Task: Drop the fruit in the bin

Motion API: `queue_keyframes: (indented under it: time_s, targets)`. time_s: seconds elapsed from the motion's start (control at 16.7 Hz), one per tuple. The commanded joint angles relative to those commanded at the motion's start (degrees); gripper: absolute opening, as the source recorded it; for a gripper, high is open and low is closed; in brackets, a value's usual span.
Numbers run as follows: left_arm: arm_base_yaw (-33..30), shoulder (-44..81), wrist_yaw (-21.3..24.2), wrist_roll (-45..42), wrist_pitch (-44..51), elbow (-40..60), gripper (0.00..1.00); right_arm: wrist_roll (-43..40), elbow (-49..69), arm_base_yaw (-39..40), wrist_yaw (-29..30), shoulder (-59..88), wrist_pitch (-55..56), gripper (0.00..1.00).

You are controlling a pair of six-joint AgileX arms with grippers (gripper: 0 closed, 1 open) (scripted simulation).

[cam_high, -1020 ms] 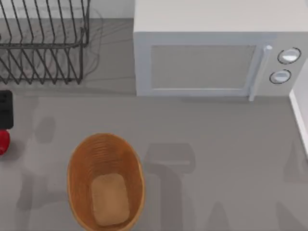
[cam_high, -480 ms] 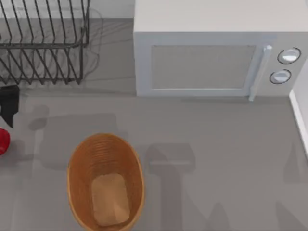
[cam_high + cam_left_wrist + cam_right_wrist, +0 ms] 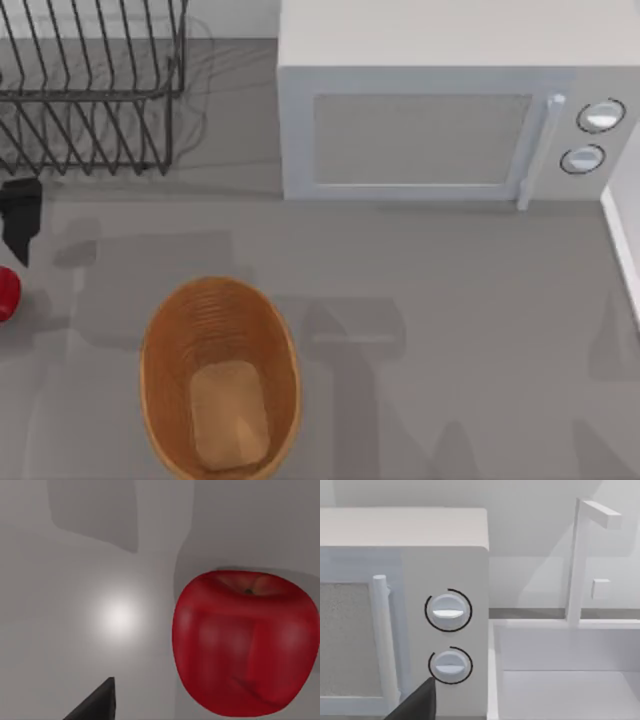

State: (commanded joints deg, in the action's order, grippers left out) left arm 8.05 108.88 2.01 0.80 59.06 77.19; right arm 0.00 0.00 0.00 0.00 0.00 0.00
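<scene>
I saw the bin [image 3: 220,378] near the bench's [image 3: 450,300] front edge with nothing inside. The fruit [image 3: 7,294] sat at the left edge, my left hand [image 3: 20,215] just behind it; its grip I couldn't tell.

A rendered kitchen counter: a white microwave [image 3: 450,120] with two dials, a black wire dish rack [image 3: 90,85], a sink [image 3: 570,680] with a faucet [image 3: 582,555] beside it.
</scene>
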Motion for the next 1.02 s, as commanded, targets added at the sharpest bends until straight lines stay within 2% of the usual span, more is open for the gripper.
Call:
queue_keyframes:
  time_s: [0.36,0.66,1.02]
  targets:
    - [-0.07,4.85,0.04,0.09,-12.09,-6.67,1.00,0.00,0.00,0.00,0.00,0.00,0.00,1.00]
    - [-0.09,5.68,0.04,0.10,-13.74,-7.89,1.00,0.00,0.00,0.00,0.00,0.00,0.00,1.00]
    - [-0.09,5.68,0.04,0.10,-13.74,-7.89,0.55,0.00,0.00,0.00,0.00,0.00,0.00,1.00]
